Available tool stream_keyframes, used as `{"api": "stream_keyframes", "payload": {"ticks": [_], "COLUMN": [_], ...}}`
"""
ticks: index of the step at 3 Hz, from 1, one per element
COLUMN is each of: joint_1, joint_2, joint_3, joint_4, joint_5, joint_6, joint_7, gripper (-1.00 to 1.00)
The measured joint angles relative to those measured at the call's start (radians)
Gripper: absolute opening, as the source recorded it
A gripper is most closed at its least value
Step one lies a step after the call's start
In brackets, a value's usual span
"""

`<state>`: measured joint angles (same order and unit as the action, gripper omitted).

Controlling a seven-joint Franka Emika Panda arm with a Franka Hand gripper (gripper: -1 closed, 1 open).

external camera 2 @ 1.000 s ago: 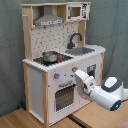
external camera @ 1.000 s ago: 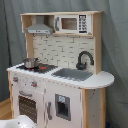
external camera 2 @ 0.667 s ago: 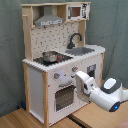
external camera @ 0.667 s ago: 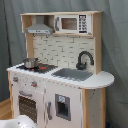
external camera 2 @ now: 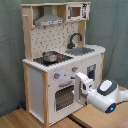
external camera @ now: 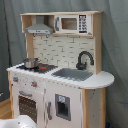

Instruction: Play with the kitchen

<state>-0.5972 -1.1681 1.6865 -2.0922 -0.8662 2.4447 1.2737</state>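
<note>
Kitchen, a tall toy set of white panels and light wood, stands upright on a wooden floor before a grey-green curtain, its long axis vertical. In the second exterior view its front faces the view's lower right, toward the arm.

Going left to right along its top in the first exterior view: a small metal pot sits on the black hob; what it holds cannot be made out. Next comes the grey sink, with nothing seen in it, and the black faucet curves behind it. Above hang the grey hood and the microwave.

In the second exterior view the white gripper reaches to just beside the knobs, at the right edge of the windowed oven door. The fingers are released. The pot and hob lie above and left of the fingers.
</note>
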Motion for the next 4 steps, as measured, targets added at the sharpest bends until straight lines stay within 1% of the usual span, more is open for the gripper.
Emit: {"api": "stream_keyframes", "payload": {"ticks": [1, 2, 3, 4], "joint_1": [-0.035, -0.075, -0.112, -0.143], "joint_2": [-0.005, -0.012, -0.024, -0.031], "joint_3": [0.019, 0.036, 0.048, 0.048], "joint_4": [-0.001, -0.015, -0.043, -0.122], "joint_5": [0.000, -0.003, -0.003, -0.013], "joint_6": [0.010, 0.026, 0.057, 0.095], "joint_7": [0.099, 0.196, 0.277, 0.315], "gripper": [1.00, 1.00, 1.00, 1.00]}}
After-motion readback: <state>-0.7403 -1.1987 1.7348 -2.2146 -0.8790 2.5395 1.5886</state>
